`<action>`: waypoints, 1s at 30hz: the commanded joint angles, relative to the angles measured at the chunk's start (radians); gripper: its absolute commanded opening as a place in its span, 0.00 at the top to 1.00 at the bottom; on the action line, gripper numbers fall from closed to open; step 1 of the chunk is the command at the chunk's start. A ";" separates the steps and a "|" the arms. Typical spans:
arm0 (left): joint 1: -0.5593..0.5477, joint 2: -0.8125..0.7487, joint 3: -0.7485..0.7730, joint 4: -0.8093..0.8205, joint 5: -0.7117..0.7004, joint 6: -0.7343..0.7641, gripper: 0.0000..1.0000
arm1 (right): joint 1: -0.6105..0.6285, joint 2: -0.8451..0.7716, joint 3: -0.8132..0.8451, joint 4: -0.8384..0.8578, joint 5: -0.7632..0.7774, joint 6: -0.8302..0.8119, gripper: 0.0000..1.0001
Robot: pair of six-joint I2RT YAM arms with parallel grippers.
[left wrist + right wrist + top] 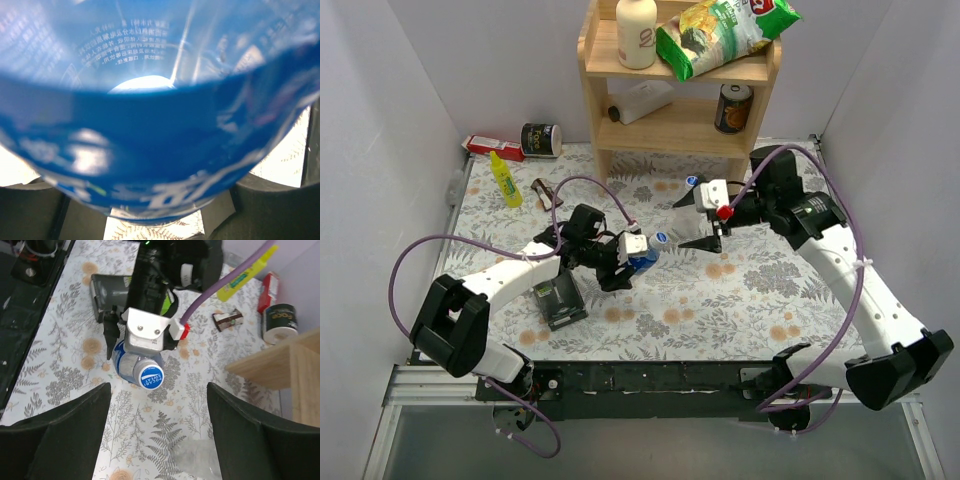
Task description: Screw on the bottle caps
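My left gripper (632, 262) is shut on the clear bottle with the blue label band (642, 258) and holds it tilted, with its neck pointing at my right gripper. The label (150, 150) fills the left wrist view. A blue cap (150, 375) sits on this bottle's mouth and also shows in the top view (661, 240). My right gripper (695, 222) is open and empty, a short way from the cap and in line with it; its fingers (60, 435) stand wide apart. The plain clear bottle (200, 457) stands on the mat under my right gripper. A small blue thing (691, 181), perhaps the second cap, shows beside that gripper.
A wooden shelf (610, 100) stands at the back with white bottles, a chip bag (720, 30) and a can (733, 108). A yellow squeeze bottle (505, 180), a red box (492, 146) and a tin (540, 140) are at the back left. A dark grey device (558, 300) lies beside my left arm.
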 commanded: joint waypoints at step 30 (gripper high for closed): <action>-0.036 0.002 0.115 -0.091 0.094 0.167 1.00 | 0.106 0.188 0.098 -0.195 -0.084 -0.183 0.51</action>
